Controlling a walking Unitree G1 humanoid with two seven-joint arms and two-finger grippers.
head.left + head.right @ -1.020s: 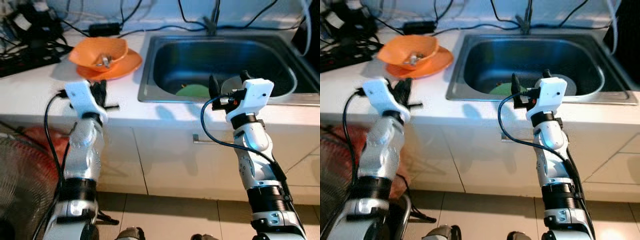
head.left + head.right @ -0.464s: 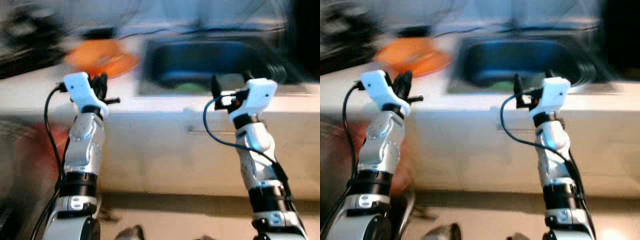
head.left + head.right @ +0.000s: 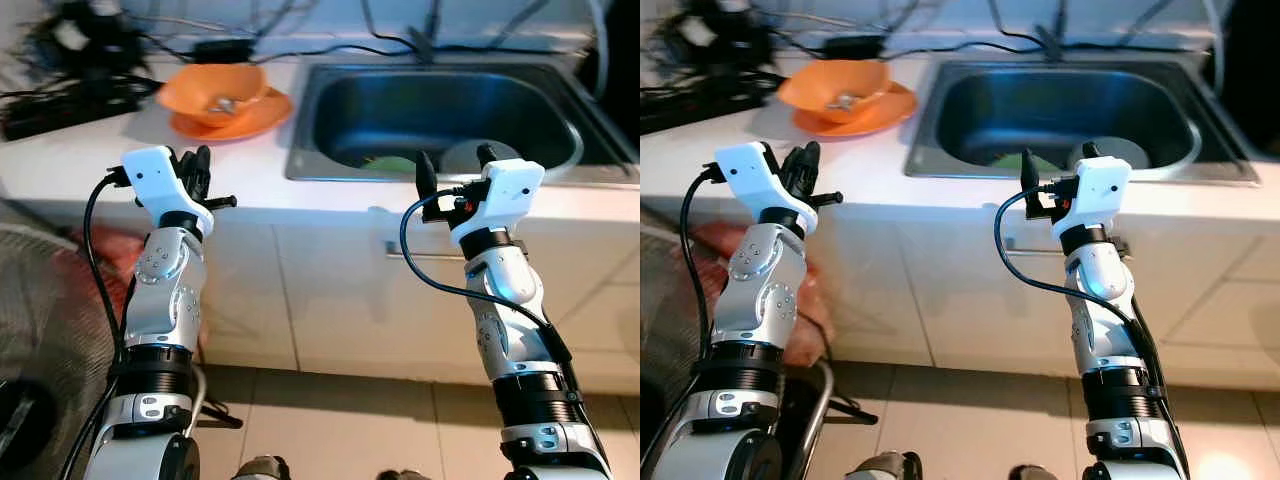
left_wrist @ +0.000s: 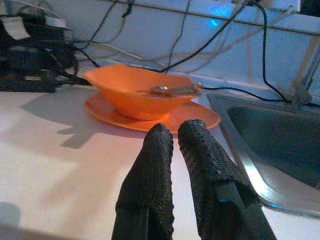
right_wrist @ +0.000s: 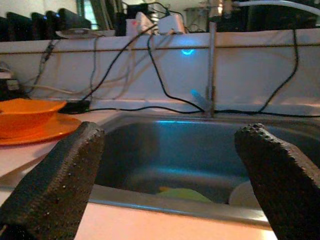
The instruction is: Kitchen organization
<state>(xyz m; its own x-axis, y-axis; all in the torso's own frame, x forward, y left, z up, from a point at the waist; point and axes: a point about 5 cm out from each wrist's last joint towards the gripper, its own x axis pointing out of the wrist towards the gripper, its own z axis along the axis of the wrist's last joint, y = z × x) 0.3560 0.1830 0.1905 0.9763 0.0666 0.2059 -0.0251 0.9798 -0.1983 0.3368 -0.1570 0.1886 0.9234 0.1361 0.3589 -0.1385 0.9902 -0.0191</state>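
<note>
Two grippers: both raised at the front edge of the white counter [image 3: 250,175], neither holding anything.
Left gripper [image 3: 197,170]: fingers [image 4: 160,165] pressed nearly together, tips close, pointing toward the orange dishes.
Right gripper [image 3: 452,165]: fingers [image 5: 70,165] spread wide apart, aimed at the sink [image 3: 330,165].
Orange bowl [image 3: 212,90]: sits on an orange plate [image 3: 268,113] on the counter, just left of the sink; a small metal item [image 4: 170,90] lies in it, too blurred to identify.
Sink contents: a green dish [image 3: 392,164] and a pale round dish [image 3: 470,155] on the basin floor, both partly hidden by the front rim and the right gripper.
Faucet [image 5: 212,70]: thin upright pipe behind the basin, its top cut off in the eye views.
Cables [image 3: 90,85]: dark tangle with a power strip at the counter's back left, details unclear.
Fan grille [image 3: 40,330]: at the lower left, cut off by the frame.
Drawer handle [image 3: 420,255]: partly behind the right arm.
Writing: no legible labels.
</note>
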